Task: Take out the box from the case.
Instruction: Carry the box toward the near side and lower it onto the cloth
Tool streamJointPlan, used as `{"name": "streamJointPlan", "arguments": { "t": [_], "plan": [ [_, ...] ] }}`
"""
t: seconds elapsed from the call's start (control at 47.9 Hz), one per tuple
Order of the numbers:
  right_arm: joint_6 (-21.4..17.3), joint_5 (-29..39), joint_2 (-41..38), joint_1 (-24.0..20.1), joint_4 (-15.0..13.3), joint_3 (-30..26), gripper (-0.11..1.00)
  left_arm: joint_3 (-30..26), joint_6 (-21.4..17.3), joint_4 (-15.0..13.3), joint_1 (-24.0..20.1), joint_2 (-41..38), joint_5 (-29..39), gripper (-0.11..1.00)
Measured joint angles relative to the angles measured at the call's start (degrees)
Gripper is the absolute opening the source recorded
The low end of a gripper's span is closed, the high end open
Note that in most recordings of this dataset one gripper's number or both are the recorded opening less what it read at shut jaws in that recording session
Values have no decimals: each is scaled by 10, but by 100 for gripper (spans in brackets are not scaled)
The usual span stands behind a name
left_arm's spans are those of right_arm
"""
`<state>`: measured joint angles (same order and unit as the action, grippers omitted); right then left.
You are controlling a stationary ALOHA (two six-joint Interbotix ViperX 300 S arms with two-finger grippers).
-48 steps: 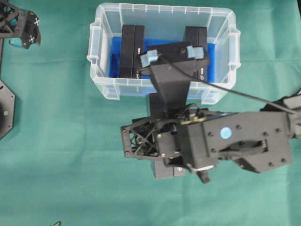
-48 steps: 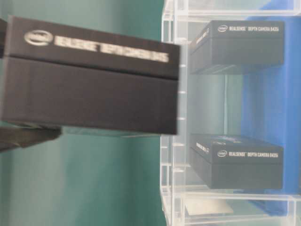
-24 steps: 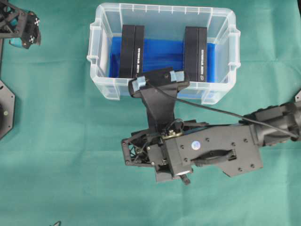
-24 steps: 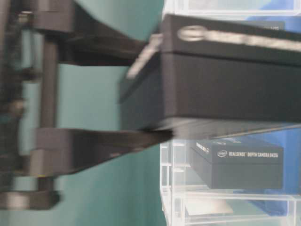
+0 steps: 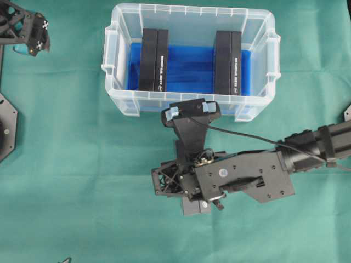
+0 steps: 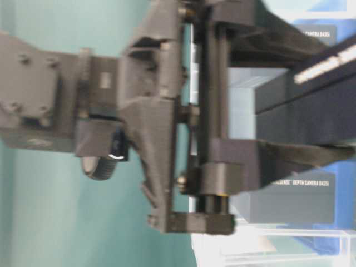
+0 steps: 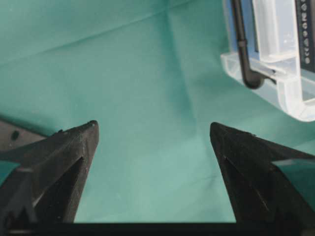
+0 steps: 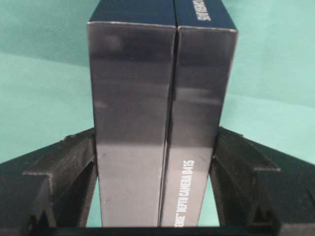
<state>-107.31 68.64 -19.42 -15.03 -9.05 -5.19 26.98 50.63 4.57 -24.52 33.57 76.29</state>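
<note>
Right gripper [image 8: 156, 147] clamping black box [image 8: 157, 108], hovering lower centre below case [image 5: 189, 16]; left gripper [image 7: 153, 130] gaping, upper left.

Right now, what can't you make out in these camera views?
- Held box: hidden under the right gripper in the overhead view, so whether it touches the cloth is unclear.
- Case: largely blocked by the blurred arm in the table-level view.
- Left gripper: cropped by the overhead edge.
</note>
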Motion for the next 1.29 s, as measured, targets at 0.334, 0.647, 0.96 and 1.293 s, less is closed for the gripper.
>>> {"name": "streamJointPlan", "arguments": {
  "t": [0.334,0.647,0.96,1.293],
  "plan": [
    [-1,-20,0,1,5,12,67,2,-1,1,0,-11,-15,93],
    [-1,-23,0,1,6,13,67,2,0,1,0,-10,-16,93],
    [-1,-24,0,-2,6,12,67,3,-1,1,0,-9,-16,93],
    [0,-16,0,-3,1,12,96,3,0,0,0,-9,-15,93]
  ]
}}
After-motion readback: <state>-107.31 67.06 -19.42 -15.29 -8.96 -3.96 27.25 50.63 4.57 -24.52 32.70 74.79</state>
